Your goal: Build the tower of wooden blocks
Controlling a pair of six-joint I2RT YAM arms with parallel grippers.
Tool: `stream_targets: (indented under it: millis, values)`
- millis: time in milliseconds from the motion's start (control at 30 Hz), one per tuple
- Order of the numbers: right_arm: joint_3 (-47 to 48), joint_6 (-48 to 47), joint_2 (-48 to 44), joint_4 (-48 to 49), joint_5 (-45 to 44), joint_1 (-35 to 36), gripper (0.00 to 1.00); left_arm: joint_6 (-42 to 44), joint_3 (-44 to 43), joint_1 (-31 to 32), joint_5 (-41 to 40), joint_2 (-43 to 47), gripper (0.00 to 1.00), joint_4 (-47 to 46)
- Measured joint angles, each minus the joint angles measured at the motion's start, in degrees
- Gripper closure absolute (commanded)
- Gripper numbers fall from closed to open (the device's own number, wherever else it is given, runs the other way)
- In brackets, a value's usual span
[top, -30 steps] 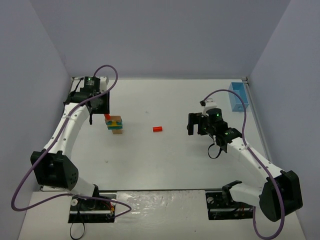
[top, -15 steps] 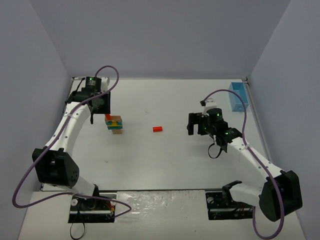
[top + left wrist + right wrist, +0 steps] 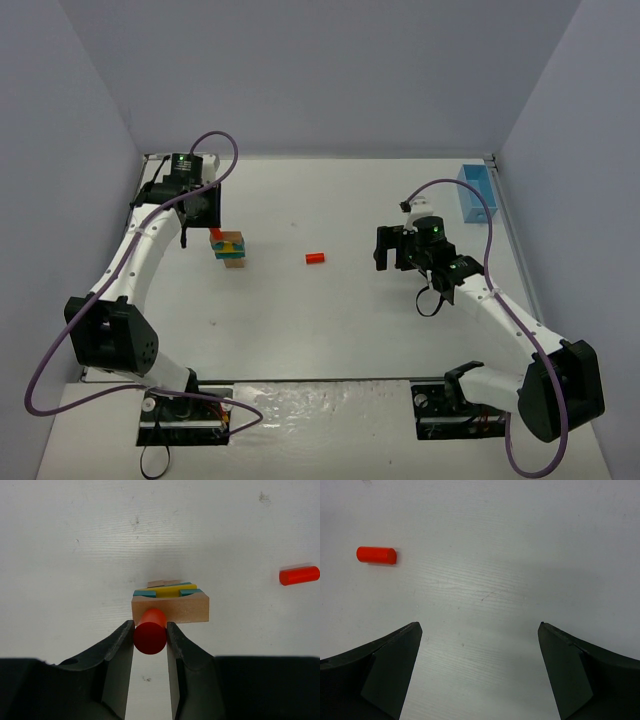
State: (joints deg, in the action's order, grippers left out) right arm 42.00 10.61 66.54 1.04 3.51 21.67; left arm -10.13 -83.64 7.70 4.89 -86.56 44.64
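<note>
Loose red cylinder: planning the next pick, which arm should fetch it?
Right. The right pincer is open, empty, facing the loose cylinder; the left pincer is shut on another cylinder at the tower.

- Light-blue rectangular bin (image 3: pixel 476 192) stands at the table's far right corner, beside the right wall.
- White table (image 3: pixel 330 320), faintly scuffed.
- Lavender walls (image 3: pixel 320 70) on three sides.

Looks like a robot lab. A flat white table (image 3: pixel 330 320) shut in by plain pale walls (image 3: pixel 320 80) behind it and at both sides, with a left arm (image 3: pixel 140 250) and a right arm (image 3: pixel 495 305) bolted at its near edge and purple cables (image 3: pixel 234 152) looping off them. On the table, a small stack of painted blocks (image 3: pixel 231 249) and, at its far right corner, a light-blue bin (image 3: pixel 474 192).
</note>
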Motion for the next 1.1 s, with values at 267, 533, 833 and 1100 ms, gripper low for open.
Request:
stream_targets:
  millis: [267,533,833,1100]
  values:
    - [0.0,-0.1,0.0,0.0,0.0,0.0,0.00,0.4,0.0,0.0,0.0,0.0,1.00,0.0]
    - [0.0,-0.1,0.1,0.0,0.2,0.0,0.00,0.5,0.0,0.0,-0.2,0.0,1.00,0.0]
    - [0.0,-0.1,0.4,0.0,0.5,-0.1,0.00,0.5,1.0,0.0,-0.3,0.0,1.00,-1.2]
    - [0.0,-0.1,0.4,0.0,0.5,-0.3,0.00,0.5,1.3,0.0,-0.4,0.0,1.00,-2.1]
